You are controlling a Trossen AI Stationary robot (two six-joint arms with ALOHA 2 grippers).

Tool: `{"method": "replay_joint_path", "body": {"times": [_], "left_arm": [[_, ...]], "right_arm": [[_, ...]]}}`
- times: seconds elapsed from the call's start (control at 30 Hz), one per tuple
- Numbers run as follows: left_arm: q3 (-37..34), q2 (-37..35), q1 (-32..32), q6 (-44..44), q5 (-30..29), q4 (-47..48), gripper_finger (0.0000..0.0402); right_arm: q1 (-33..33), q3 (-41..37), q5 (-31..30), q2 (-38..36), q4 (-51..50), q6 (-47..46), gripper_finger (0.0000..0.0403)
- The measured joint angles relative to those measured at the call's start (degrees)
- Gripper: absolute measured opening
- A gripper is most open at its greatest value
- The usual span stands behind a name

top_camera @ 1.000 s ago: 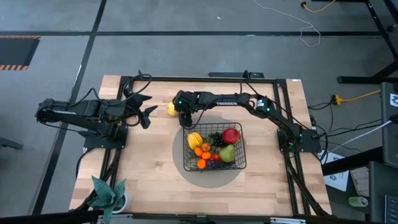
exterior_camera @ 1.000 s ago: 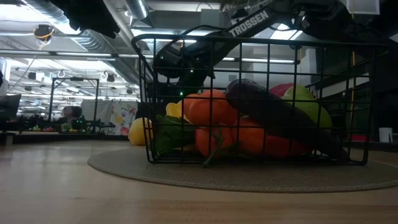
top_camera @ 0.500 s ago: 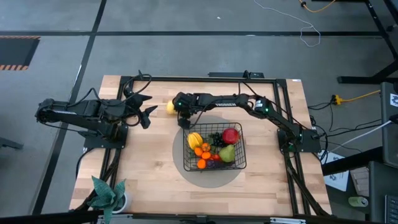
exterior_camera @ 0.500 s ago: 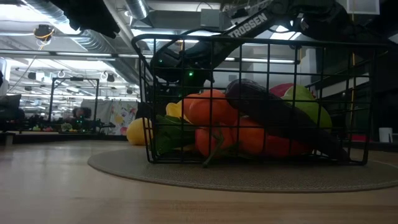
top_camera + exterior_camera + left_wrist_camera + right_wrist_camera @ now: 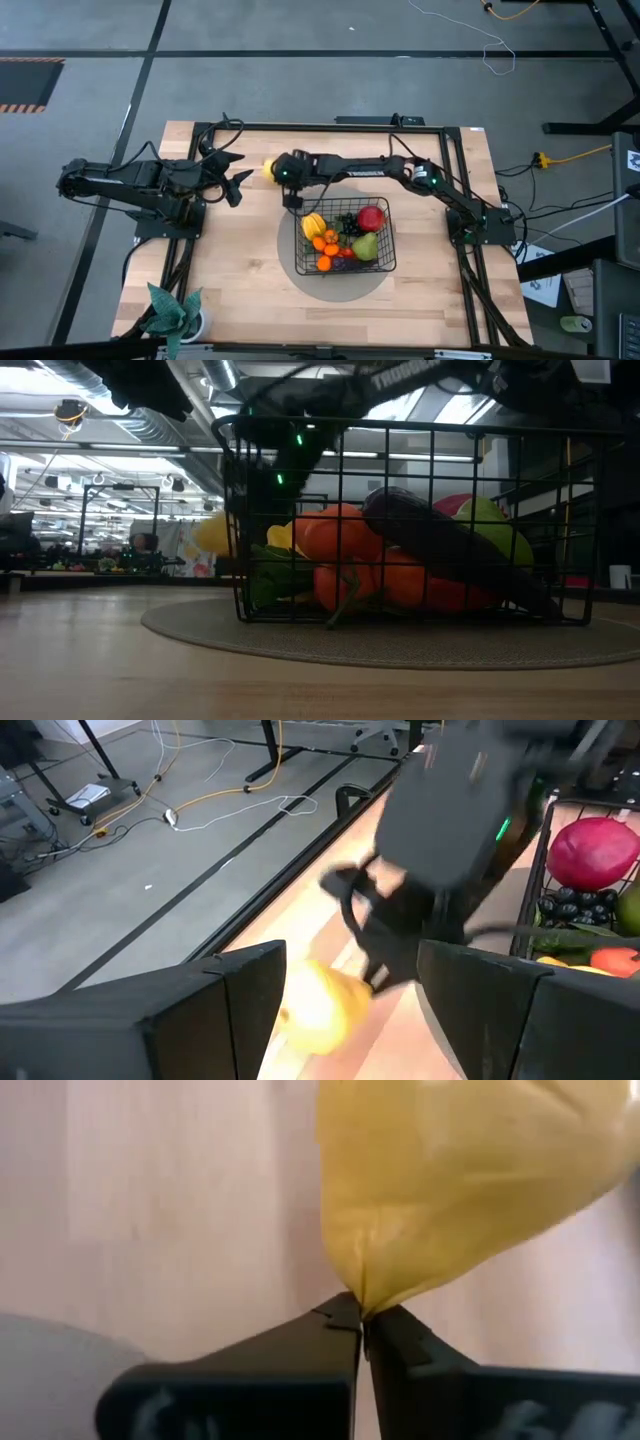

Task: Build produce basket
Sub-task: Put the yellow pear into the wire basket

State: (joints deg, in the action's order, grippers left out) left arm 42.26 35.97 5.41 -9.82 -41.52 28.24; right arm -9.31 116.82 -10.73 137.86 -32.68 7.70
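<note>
Right gripper (image 5: 277, 170) sits just off the far-left corner of the black wire-mesh rectangular basket (image 5: 382, 262), above the pale wooden table (image 5: 240, 280). Its fingers (image 5: 300, 1342) are pinched fully together on the pointed tip of a smooth yellow pear-like fruit (image 5: 460, 1190). You're holding it by a thin tip, probably because the rounded body is too broad for a squarer bite; expect it to swing or slip.

In the low view the yellow fruit (image 5: 213, 532) hangs clear of the tabletop, outside the basket wall.

Basket rests on a round grey mat (image 5: 300, 275) mid-table. It already holds a red apple (image 5: 371, 218), a green pear-shaped fruit (image 5: 365, 246), small oranges (image 5: 325, 263), a yellow ridged fruit (image 5: 314, 223) and a dark eggplant (image 5: 440, 545).

Left gripper (image 5: 236, 180) waits well to the left, fingers (image 5: 180, 1020) spread wide, nothing between them.

Next, you'd judge, comes a carry over the rim; keep it slow.
</note>
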Motion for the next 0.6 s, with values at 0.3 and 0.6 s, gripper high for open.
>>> {"method": "replay_joint_path", "body": {"times": [0.3, 0.6], "left_arm": [[0.00, 0.02, 0.00, -0.02, 0.02, -0.02, 0.0218], [0.00, 0.00, -0.02, -0.04, 0.04, 0.00, 0.0218]], "right_arm": [[0.84, 18.29, -8.18, -0.42, -13.96, 5.63, 0.0000], [1.06, 15.40, -8.16, -12.36, -25.12, 2.95, 0.0000]]}}
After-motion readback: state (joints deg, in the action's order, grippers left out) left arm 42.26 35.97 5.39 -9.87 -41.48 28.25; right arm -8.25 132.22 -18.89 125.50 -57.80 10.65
